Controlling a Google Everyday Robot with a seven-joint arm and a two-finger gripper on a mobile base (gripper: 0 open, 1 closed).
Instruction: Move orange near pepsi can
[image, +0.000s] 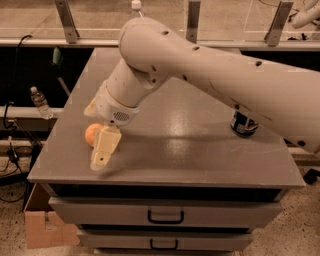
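The orange (92, 134) lies on the grey table (200, 155) near its left edge. My gripper (97, 130) is down at the orange, with one pale finger (103, 150) in front of it and the other (90, 108) behind it, so the orange sits between the open fingers. I cannot tell whether they touch it. The dark blue pepsi can (243, 125) stands upright at the right side of the table, its top hidden by my arm (215, 75). The can is far to the right of the orange.
A clear plastic water bottle (40, 102) stands off the table to the left, near cables. Another bottle's cap (136, 5) shows behind the table. Drawers (165, 216) are under the tabletop. A cardboard box (42, 227) sits on the floor at the lower left.
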